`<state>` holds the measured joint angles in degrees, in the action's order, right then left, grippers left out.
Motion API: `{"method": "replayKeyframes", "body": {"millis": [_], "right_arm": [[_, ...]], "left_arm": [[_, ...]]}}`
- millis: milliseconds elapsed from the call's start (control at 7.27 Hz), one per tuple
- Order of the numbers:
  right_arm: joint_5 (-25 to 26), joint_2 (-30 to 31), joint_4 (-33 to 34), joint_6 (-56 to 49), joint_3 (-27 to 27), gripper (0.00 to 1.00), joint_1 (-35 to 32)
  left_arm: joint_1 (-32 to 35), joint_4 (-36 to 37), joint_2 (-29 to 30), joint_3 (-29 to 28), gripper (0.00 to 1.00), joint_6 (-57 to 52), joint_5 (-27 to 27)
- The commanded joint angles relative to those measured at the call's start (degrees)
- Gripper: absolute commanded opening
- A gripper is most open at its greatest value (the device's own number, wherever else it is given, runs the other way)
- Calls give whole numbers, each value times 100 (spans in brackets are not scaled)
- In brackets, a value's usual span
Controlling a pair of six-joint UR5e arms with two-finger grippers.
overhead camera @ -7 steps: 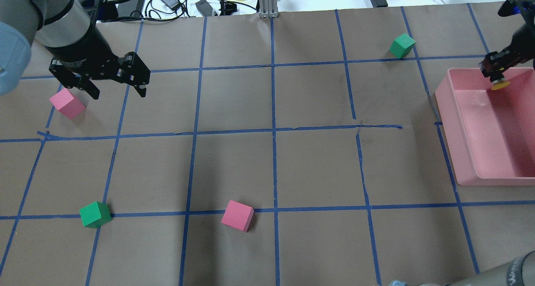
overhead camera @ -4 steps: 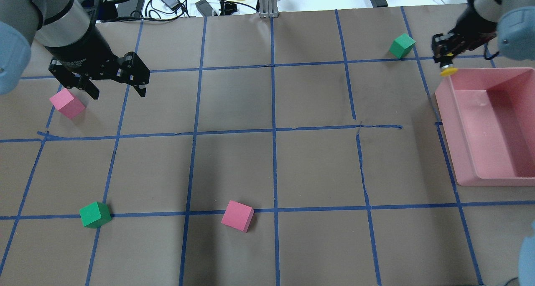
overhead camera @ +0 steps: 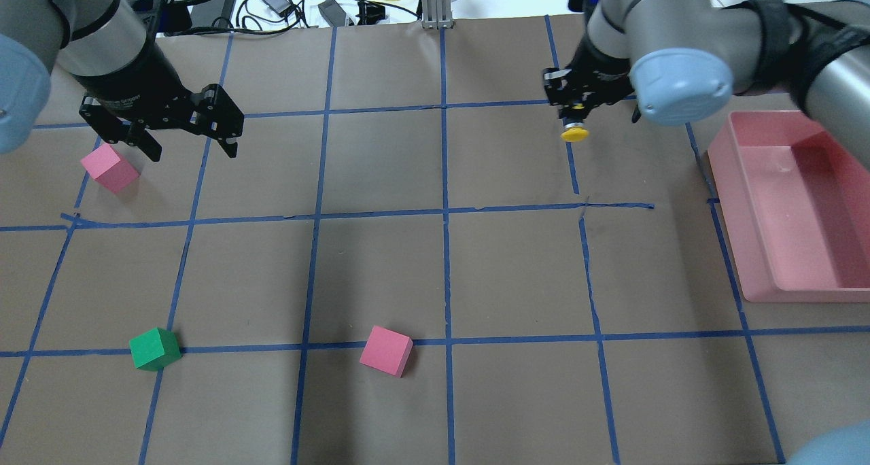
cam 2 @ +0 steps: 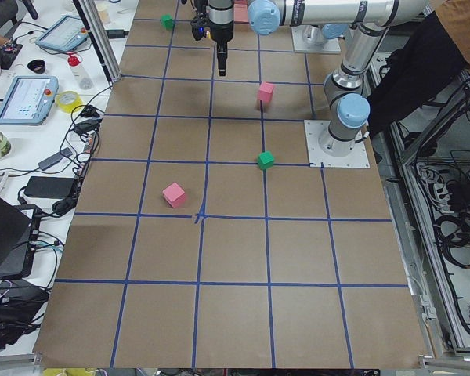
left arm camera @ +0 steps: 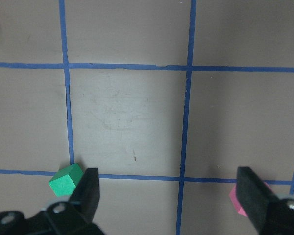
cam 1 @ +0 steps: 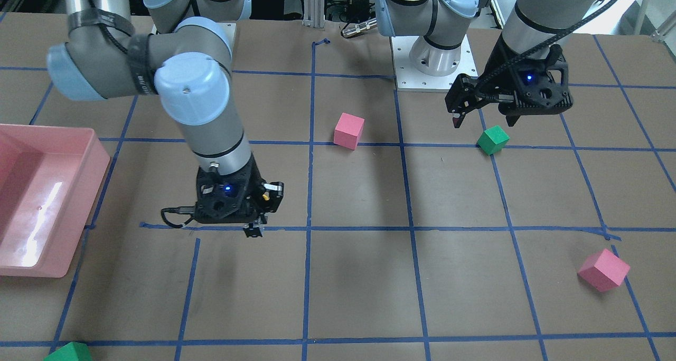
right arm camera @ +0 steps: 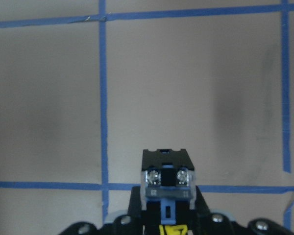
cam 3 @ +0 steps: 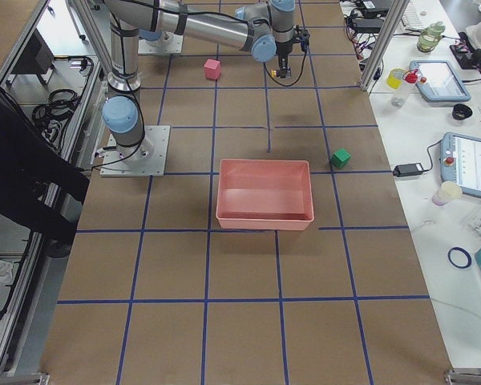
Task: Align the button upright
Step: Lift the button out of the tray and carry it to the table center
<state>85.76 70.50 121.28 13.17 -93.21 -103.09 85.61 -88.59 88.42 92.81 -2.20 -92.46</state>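
— While I've got the feeds up: where's the button (overhead camera: 574, 132)?

— Off the table (overhead camera: 380, 166), pinched in my right gripper (overhead camera: 576, 113). The fingers are narrow and clamped on its black body. Overhead I see the yellow cap poking out past the fingertips. My right wrist camera shows the grey base block with two screws sitting between the fingers.

— Whereabouts?

— Over the half of the table away from the robot, right of centre. It's well apart from the pink bin (overhead camera: 728, 207), which sits along the right edge.

— Upright?

— I can't tell the exact tilt from these views.

— Left side?

— My left gripper (overhead camera: 194, 153) hangs above the paper toward the far left corner. Its fingers are spread wide with nothing between them. A pink cube (overhead camera: 109, 168) lies near it, by the left edge, not touching.

— Anything else down there?

— A green cube (overhead camera: 155, 349) and a second pink cube (overhead camera: 386, 350) sit toward the robot-side edge, left of centre. Both are on the blue tape line and well apart from each other and from both grippers.
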Motion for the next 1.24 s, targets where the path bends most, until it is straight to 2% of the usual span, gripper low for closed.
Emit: {"method": "replayKeyframes", "body": {"millis": [0, 275, 412, 550, 1100], "right_arm": [[46, -465, 62, 203, -22, 0, -632], [-7, -616, 368, 273, -284, 0, -712], [-16, -729, 822, 282, -573, 0, -721], [-16, -774, 983, 282, -611, 0, -747], [2, -836, 1038, 300, -655, 0, -967]], "left_arm": [[0, 0, 0, 0, 100, -9, 0], [0, 0, 0, 0, 100, -9, 0], [0, 0, 0, 0, 100, -9, 0], [0, -9, 0, 0, 100, -17, -9], [-9, -9, 0, 0, 100, -18, -9]]}}
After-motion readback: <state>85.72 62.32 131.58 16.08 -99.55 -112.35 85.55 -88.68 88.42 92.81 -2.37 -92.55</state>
